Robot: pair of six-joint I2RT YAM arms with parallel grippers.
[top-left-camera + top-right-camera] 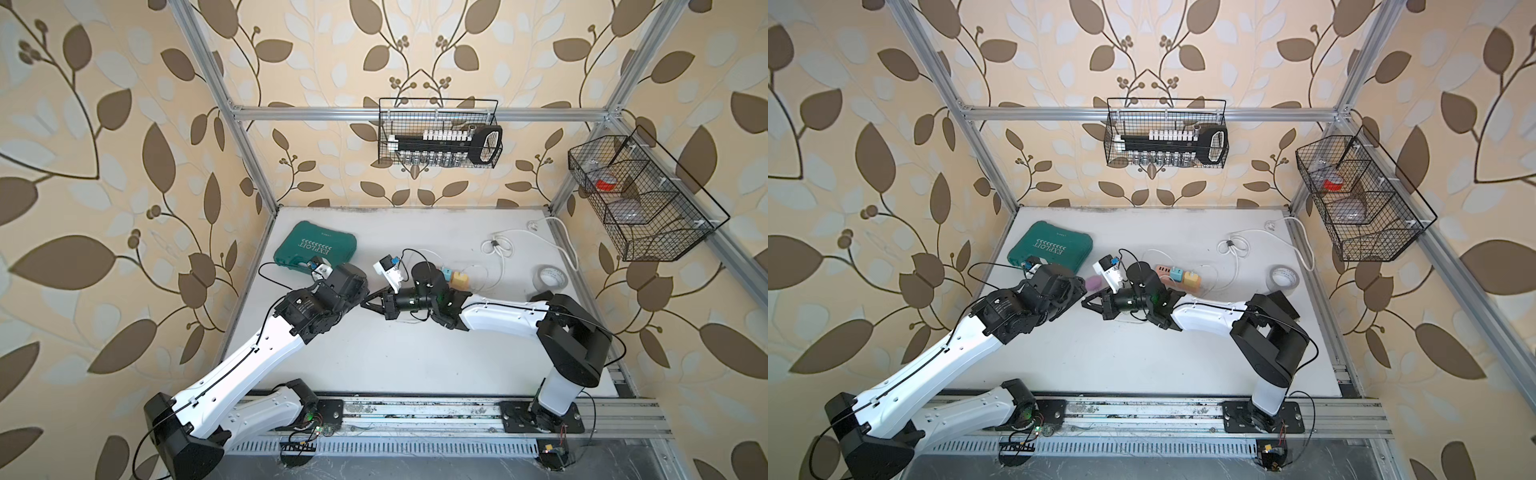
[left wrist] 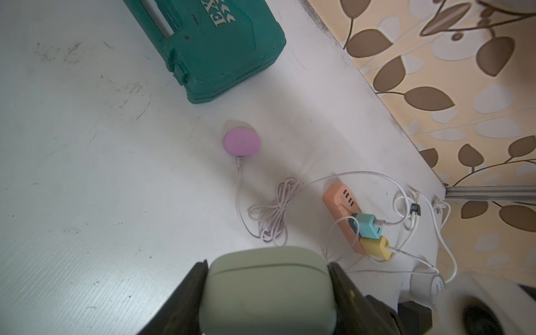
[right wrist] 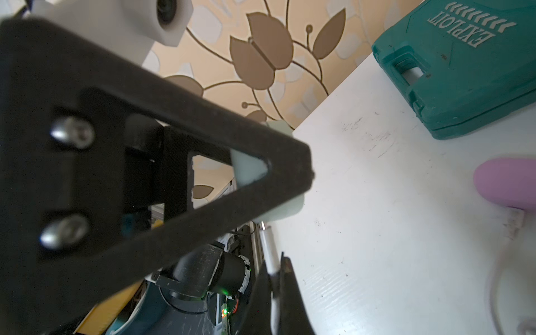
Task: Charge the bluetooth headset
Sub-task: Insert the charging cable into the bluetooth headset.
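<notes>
The bluetooth headset [image 2: 268, 290] is a pale green case, lid closed, and my left gripper [image 2: 268, 262] is shut on it with a black finger [image 2: 185, 293] on each side. The case [image 3: 285, 210] hangs well above the table's left part. My right gripper [image 3: 274, 269] is shut on a white charging plug [image 3: 265, 235], whose metal tip points at the case's underside and ends just short of it. In both top views the right gripper [image 1: 365, 304] [image 1: 1086, 303] points left, meeting the left wrist.
A pink case [image 2: 241, 144] [image 1: 1094, 283] lies plugged into a coiled cable. An orange power strip [image 2: 339, 200] carries teal [image 2: 367, 224] and yellow [image 2: 375, 246] adapters. A green toolbox [image 1: 316, 248] sits at back left and a tape roll [image 1: 550, 277] at right. Wire baskets [image 1: 440, 133] [image 1: 640, 195] hang on the frame.
</notes>
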